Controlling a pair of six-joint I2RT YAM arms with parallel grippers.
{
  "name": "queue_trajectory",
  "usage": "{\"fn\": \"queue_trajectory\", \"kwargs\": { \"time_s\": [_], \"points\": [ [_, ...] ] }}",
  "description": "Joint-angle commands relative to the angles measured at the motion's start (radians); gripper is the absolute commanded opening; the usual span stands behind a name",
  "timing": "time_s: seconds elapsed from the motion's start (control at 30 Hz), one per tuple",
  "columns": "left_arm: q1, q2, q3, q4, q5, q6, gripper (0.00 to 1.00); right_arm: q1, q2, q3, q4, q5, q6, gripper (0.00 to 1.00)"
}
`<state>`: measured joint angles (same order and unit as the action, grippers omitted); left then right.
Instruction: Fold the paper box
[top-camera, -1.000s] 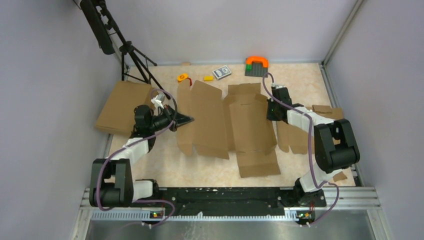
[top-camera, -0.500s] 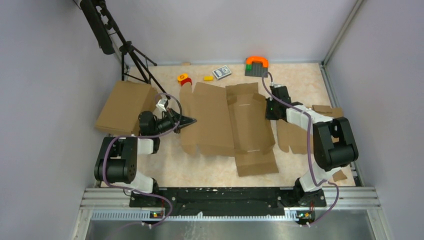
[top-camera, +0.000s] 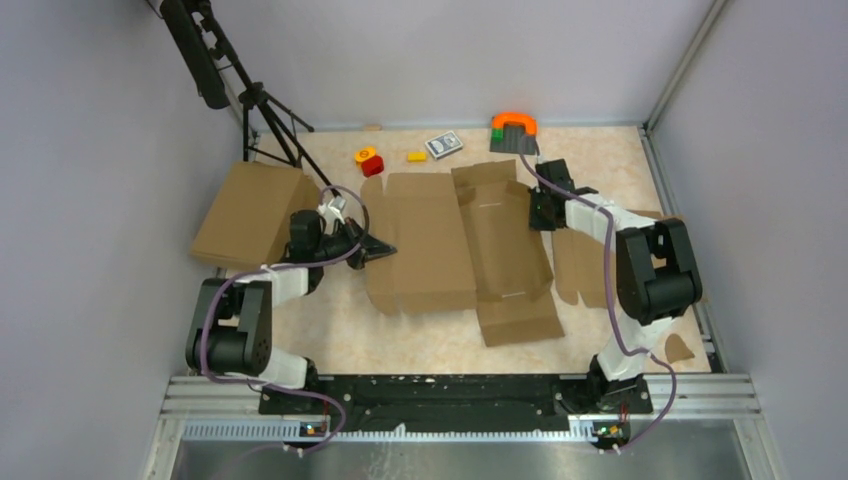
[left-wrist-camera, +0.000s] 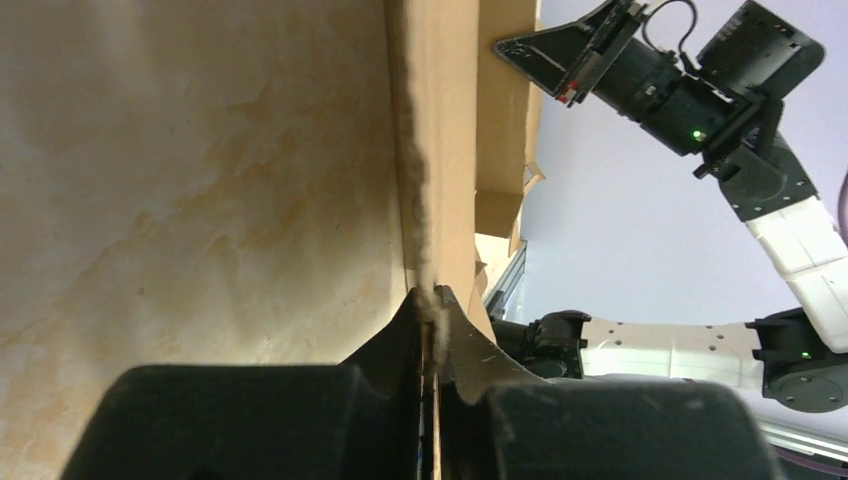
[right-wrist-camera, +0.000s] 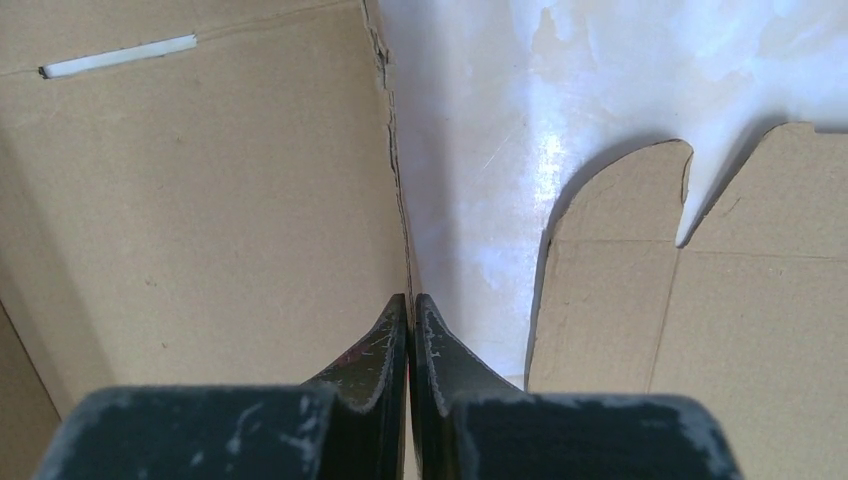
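Paper box (top-camera: 500, 240), one, its opposite edges in two tight grippers: left gripper (left-wrist-camera: 432, 298), right gripper (right-wrist-camera: 410, 300).

Setting: a robotics laboratory test cell. Indicators:
- A left arm (top-camera: 250, 310) and a right arm (top-camera: 650, 270) are bolted to an aluminium rail (top-camera: 460, 405) at the near edge of a beige tabletop (top-camera: 600, 160).
- Plain grey partition walls (top-camera: 90, 200) enclose the work area on three sides.
- A black tripod (top-camera: 255, 100) stands at the far-left corner (its top is cut off).
- Loose test objects lie along the far edge, including a card deck (top-camera: 443, 145) and a small yellow block (top-camera: 416, 156).
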<state>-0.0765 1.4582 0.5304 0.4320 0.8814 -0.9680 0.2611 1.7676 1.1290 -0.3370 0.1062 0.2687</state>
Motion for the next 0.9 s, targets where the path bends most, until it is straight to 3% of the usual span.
{"fn": "queue_trajectory", "kwargs": {
  "time_s": [0.0,0.33,0.67,0.87],
  "points": [
    [-0.019,0.02,0.034,-0.001,0.009,0.063,0.05,0.032,-0.023,0.035,0.026,-0.004,0.002,0.0],
    [-0.037,-0.234,0.056,0.002,-0.072,0.152,0.0,0.039,-0.203,-0.044,0.323,-0.079,0.037,0.0],
    [-0.066,-0.529,-0.018,0.054,-0.187,0.285,0.0,0.054,-0.311,-0.301,0.987,-0.142,0.02,0.0],
    [-0.203,-0.658,-0.099,0.024,-0.301,0.458,0.0,0.141,-0.276,-0.496,1.396,-0.067,-0.131,0.0]
  ]
}}
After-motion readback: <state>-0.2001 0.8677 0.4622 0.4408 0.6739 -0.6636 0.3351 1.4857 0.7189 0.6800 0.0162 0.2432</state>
